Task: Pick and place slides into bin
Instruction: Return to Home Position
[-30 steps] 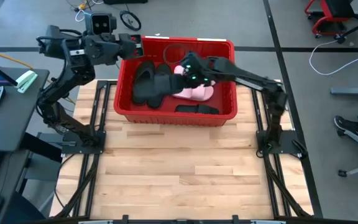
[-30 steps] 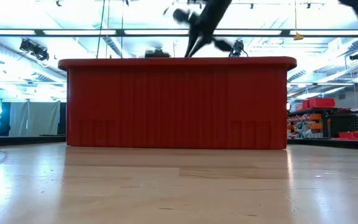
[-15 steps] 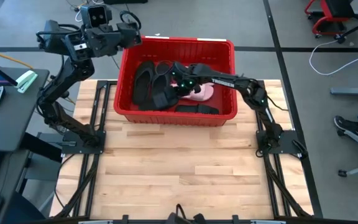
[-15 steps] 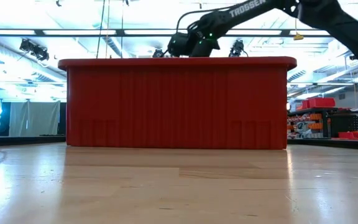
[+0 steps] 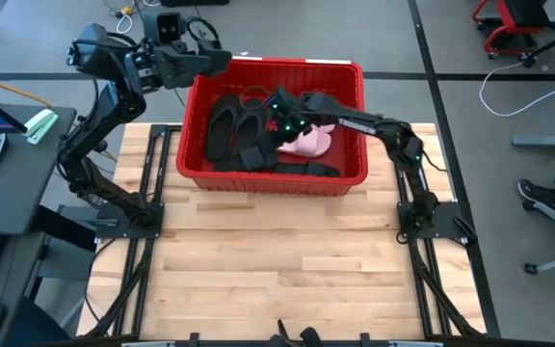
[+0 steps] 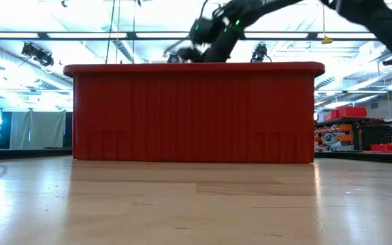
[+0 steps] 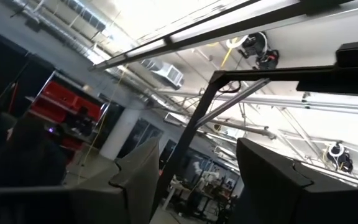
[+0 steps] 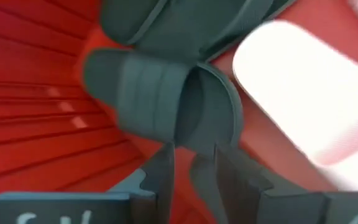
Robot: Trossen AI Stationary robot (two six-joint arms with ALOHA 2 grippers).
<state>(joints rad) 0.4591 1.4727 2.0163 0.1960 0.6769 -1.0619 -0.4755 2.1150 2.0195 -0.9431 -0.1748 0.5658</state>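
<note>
Since your right claw (image 5: 277,119) has come down toward the slides (image 5: 224,130) lying in the red bin (image 5: 258,181), its grip impossible to tell, loading looks unfinished; beyond, your left claw (image 5: 216,64) hangs released by the far left corner.

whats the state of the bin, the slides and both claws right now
red bin: upright, slides inside
black slides: lying in the bin's left part
pink slide: lying in the bin, right of the black ones
black flip-flop: lying along the bin's near wall
left claw: open, empty, raised by the bin's far left corner
right claw: over the bin's middle, above the slides
</note>
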